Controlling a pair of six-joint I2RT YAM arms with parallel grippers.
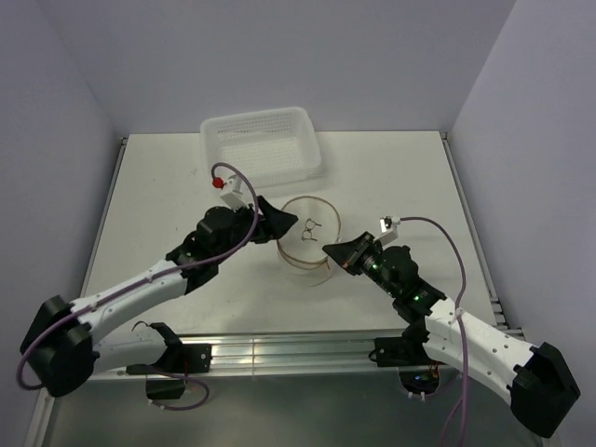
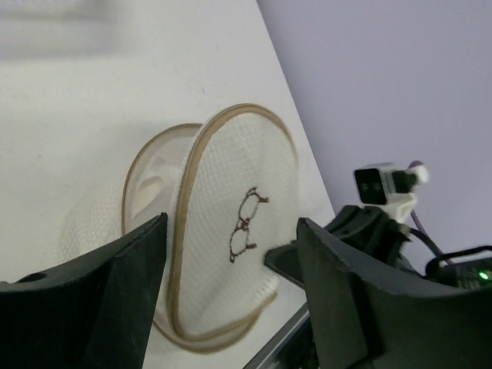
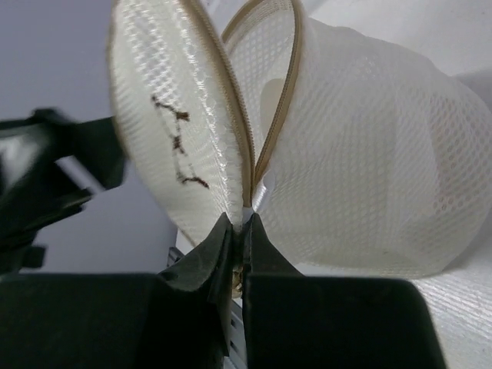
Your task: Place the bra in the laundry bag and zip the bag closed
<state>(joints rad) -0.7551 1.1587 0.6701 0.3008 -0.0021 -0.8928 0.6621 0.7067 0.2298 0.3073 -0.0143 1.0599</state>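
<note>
- The bra (image 2: 147, 187) is only a dim pale shape behind the mesh of the laundry bag (image 2: 254, 154).
- The right gripper (image 3: 240, 221) hides the stretch of bag rim pinched between its fingers.

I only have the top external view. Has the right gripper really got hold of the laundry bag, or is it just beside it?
Observer: It has hold. In the right wrist view the right gripper is shut on the laundry bag, at the zip edge where its two discs meet.
Operator: Is the bra inside?
Observer: Probably. The left wrist view shows a pale rounded shape inside the open rear half, which looks like the bra.
Operator: And the left gripper?
Observer: The left gripper is open, jaws wide apart, with the bag's printed disc ahead between them. No contact shows.
</note>
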